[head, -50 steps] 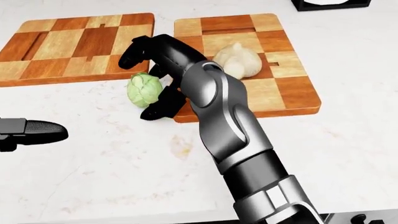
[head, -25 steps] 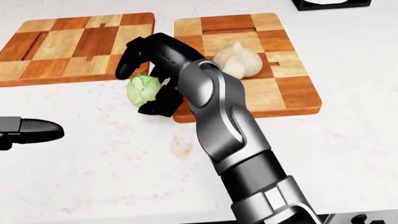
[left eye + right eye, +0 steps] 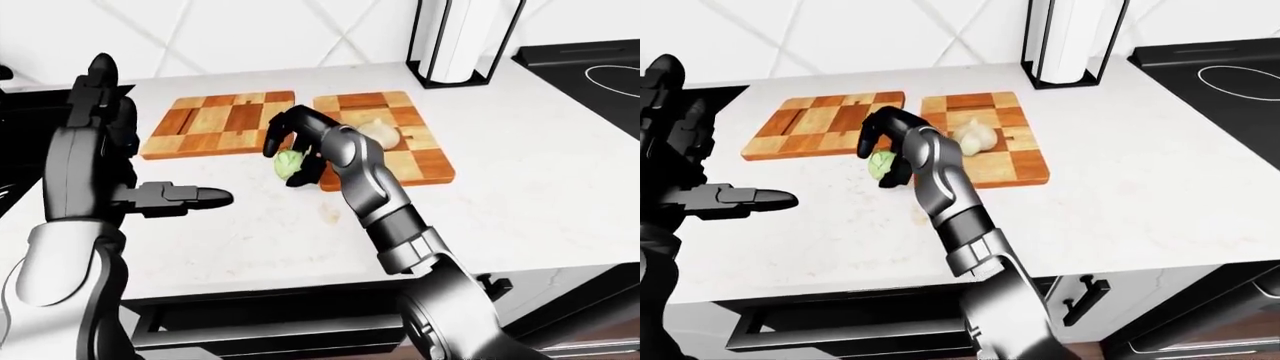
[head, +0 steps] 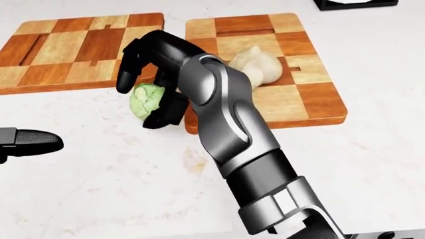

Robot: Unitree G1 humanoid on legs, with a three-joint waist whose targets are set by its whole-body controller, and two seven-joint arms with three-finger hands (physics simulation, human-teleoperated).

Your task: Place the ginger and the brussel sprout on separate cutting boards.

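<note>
Right hand [image 4: 151, 84] clamped around brussel sprout [image 4: 147, 99], just off left edge of right cutting board [image 4: 302, 97]. Ginger [image 4: 255, 63] on that board. Left hand [image 3: 180, 197] outstretched, fingers straight, gripping nothing. Left cutting board [image 4: 63, 50] bare.

Right hand [image 4: 149, 79] curls its fingers closed, arm stretched out; left hand [image 3: 185, 198] hovers low, fingers extended flat.

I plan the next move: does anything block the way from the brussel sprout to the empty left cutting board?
Nothing visible does. The right hand closes around the brussel sprout just below the left cutting board, whose surface is bare. The ginger lies on the right cutting board, aside.
</note>
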